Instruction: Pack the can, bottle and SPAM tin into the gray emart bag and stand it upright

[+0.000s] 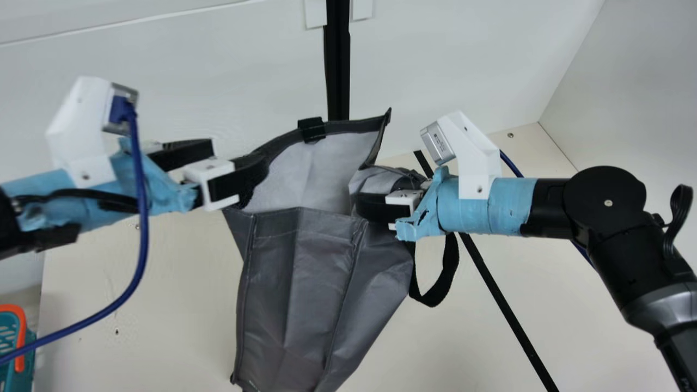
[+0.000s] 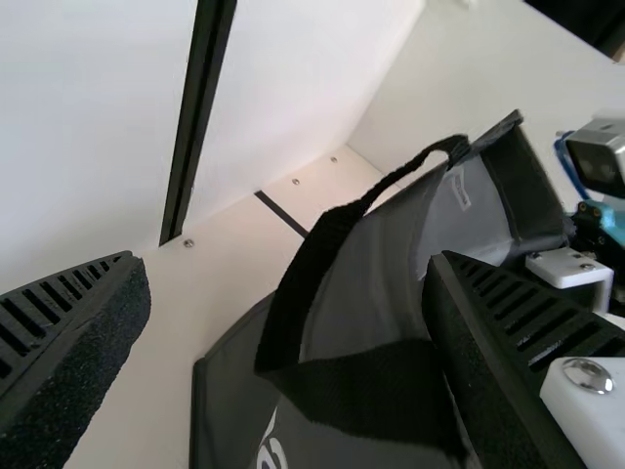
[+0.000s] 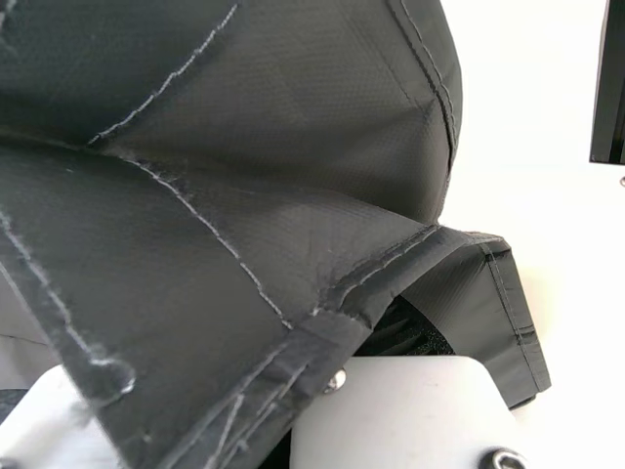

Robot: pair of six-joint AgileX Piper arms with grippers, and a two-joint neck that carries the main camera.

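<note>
The gray bag [image 1: 305, 294] hangs at the middle of the main view, its mouth spread and pale lining showing. At its left rim is my left gripper [image 1: 237, 163], fingers wide apart, the nearer one touching the bag. My right gripper [image 1: 371, 191] is shut on the bunched right rim. In the left wrist view, the left gripper [image 2: 288, 283] has a black strap [image 2: 327, 244] of the bag [image 2: 371, 283] between and beyond its fingers. Folded fabric of the bag [image 3: 254, 186] covers the fingers of the right gripper [image 3: 229, 420] in its wrist view.
A teal basket [image 1: 10, 348] with an orange handle stands at the lower left. Black strips run up the back wall [image 1: 218, 81] and across the cream table [image 1: 136, 305] at right. A blue cable [image 1: 144, 228] loops below the left arm.
</note>
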